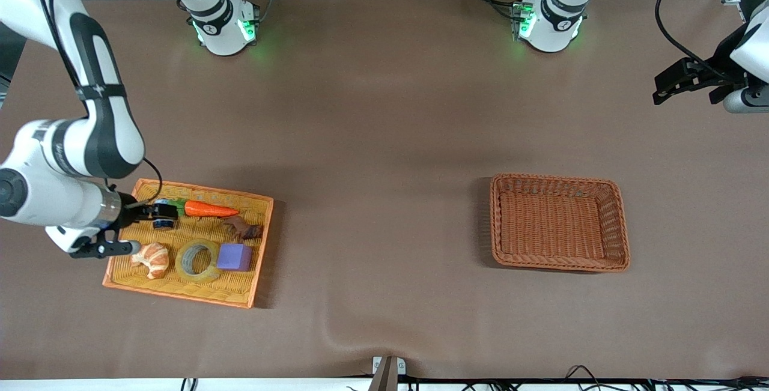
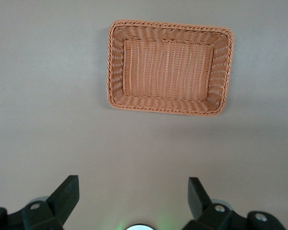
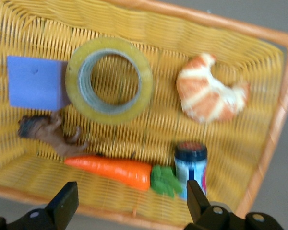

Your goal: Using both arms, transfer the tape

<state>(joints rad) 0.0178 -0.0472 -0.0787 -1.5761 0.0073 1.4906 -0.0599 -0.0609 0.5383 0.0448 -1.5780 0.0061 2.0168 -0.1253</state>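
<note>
Right pincer [image 1: 127, 230] released over yellow tray [image 1: 259, 241] | left pincer [image 2: 133, 199] released | one tape [image 1: 197, 260] | two baskets

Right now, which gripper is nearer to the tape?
Right. The right gripper hovers open over the yellow tray holding the tape; the left gripper waits open near the left arm's table end.
</note>
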